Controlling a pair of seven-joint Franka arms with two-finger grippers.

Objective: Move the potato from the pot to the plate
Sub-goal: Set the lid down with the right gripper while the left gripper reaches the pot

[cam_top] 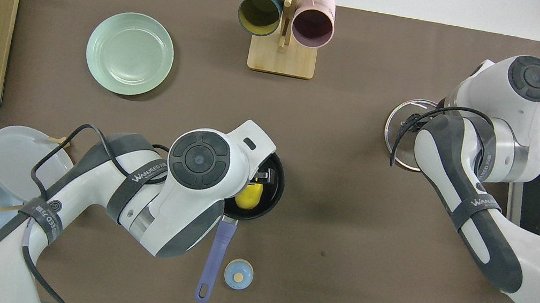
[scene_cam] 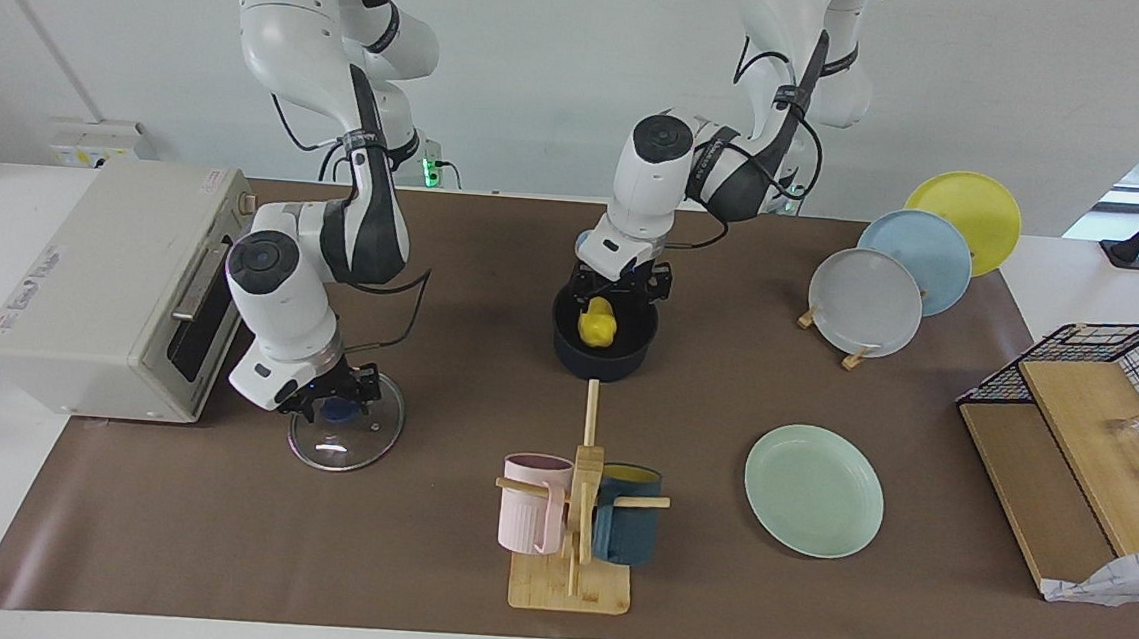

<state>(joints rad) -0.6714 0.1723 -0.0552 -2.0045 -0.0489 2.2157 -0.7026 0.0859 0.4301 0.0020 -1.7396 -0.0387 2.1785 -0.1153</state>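
A brown mat [scene_cam: 214,535] covers the table. The small yellow potato [scene_cam: 596,322] sits in the dark navy saucepan [scene_cam: 603,360]; the left gripper [scene_cam: 620,288] is spread just over it. The right gripper [scene_cam: 336,393] (grip unreadable) rests at the glass lid [scene_cam: 344,441]. The mint-green plate [scene_cam: 813,490] lies bare.

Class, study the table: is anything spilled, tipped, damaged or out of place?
Nothing stands out. The potato sits in the upright pot under the left gripper, the plate lies flat, and the glass lid rests flat beneath the right gripper.
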